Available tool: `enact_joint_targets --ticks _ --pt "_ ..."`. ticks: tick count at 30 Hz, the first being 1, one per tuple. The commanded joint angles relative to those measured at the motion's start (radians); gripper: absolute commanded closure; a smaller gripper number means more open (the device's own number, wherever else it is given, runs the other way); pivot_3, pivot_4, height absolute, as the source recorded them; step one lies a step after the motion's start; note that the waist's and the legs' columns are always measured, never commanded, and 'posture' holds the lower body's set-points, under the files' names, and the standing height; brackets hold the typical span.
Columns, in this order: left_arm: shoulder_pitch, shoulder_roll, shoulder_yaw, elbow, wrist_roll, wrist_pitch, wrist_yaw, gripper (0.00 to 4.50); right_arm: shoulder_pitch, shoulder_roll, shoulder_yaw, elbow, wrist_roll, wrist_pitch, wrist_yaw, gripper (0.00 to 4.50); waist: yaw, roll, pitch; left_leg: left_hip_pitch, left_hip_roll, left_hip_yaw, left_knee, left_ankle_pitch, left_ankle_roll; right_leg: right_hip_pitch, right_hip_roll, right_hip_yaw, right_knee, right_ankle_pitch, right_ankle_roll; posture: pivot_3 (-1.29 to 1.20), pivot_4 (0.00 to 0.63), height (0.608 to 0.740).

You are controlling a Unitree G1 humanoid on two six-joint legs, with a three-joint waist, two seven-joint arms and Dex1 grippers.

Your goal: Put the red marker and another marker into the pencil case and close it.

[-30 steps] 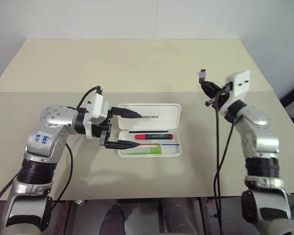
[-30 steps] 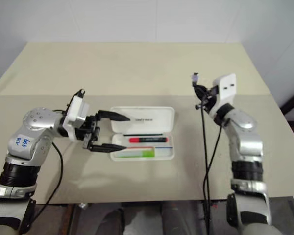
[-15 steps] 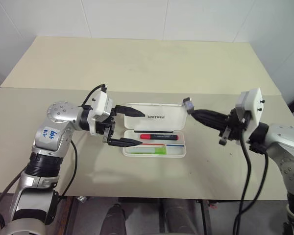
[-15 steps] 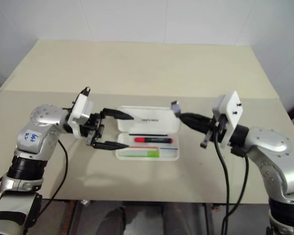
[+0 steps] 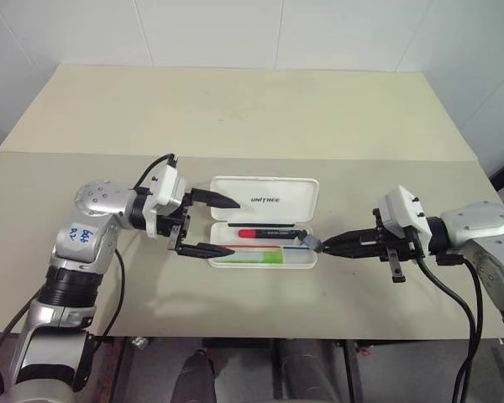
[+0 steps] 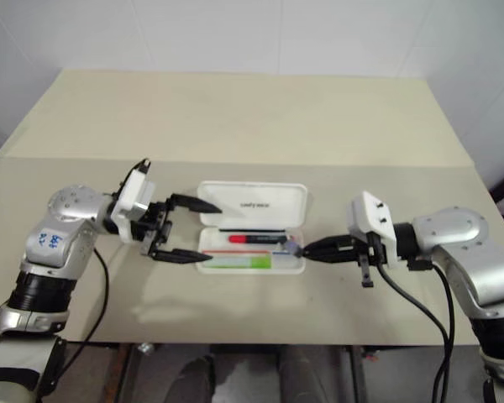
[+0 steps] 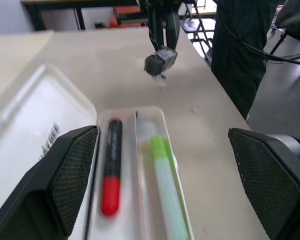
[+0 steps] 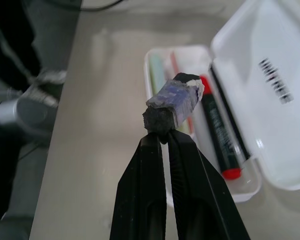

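Note:
The white pencil case (image 5: 273, 198) lies open mid-table, lid flat toward the far side. In its tray lie the red marker (image 5: 267, 232) and, nearer me, the light-green marker (image 5: 254, 257). My left gripper (image 5: 235, 227) stands open at the case's left end, one finger over the lid and the other over the tray's front edge. My right gripper (image 5: 328, 246) points at the tray's right end, shut on a small dark grey lump (image 8: 174, 102) that hovers right by the rim. The left wrist view shows both markers (image 7: 110, 167) between my fingers (image 7: 65, 175).
The beige table (image 5: 235, 117) stretches far behind the case, with a seam running across it. Its front edge lies close below both arms. Black cables hang from each wrist, the right one (image 5: 454, 290) looping down past the edge.
My right arm swung down from a raised pose at the right and now points left, low at the case's right end, still gripping the lump. The left gripper has barely moved.

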Motion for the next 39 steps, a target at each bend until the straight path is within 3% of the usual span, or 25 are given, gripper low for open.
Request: enact_joint_targets --ticks 1,8,20,24,33,39 --pt "0.046 0.035 0.047 -0.065 -0.022 0.002 0.008 0.0 -0.104 0.033 0.077 0.129 -0.079 -0.12 0.116 4.49 -0.002 0.0 0.0 0.0 0.0 0.0 0.0 0.0 0.0 0.0 0.0 0.0 0.0 0.0 0.001 0.0 0.15 0.74" --pt "0.168 0.079 0.118 -0.136 -0.089 0.033 -0.009 0.0 -0.272 0.109 0.241 0.363 -0.165 -0.296 0.207 4.49 -0.003 0.0 0.0 0.0 0.0 0.0 -0.001 0.0 0.0 0.0 0.0 0.0 0.002 0.0 0.001 0.0 0.15 0.74" --pt "0.217 0.119 0.16 -0.169 -0.084 0.04 0.027 0.0 -0.337 0.09 0.375 0.544 -0.159 -0.455 0.207 4.49 -0.002 0.001 0.0 0.0 0.0 -0.001 -0.001 0.0 0.0 -0.001 0.0 0.0 0.003 -0.001 -0.001 0.0 0.15 0.74" --pt "0.2 0.113 0.151 -0.161 -0.081 0.039 0.031 0.0 -0.352 0.118 0.354 0.579 -0.177 -0.473 0.207 3.36 -0.004 0.001 0.0 0.001 0.0 0.0 -0.001 0.0 0.0 -0.001 0.0 0.0 0.003 -0.001 -0.001 0.0 0.15 0.74" --pt "0.147 0.091 0.119 -0.113 -0.062 0.017 0.024 0.0 -0.352 0.106 0.306 0.535 -0.163 -0.468 0.207 0.12 -0.001 0.001 0.0 0.001 0.0 -0.001 -0.001 0.0 0.0 -0.001 0.0 -0.001 0.004 0.001 0.001 0.0 0.15 0.74" --pt "0.096 0.064 0.111 -0.039 -0.042 -0.035 0.022 0.0 -0.282 0.093 0.166 0.37 -0.057 -0.332 0.144 0.05 0.0 0.001 0.0 0.001 0.0 -0.001 -0.001 0.0 0.0 -0.001 0.0 -0.001 0.005 0.003 0.006 0.0 0.15 0.74"
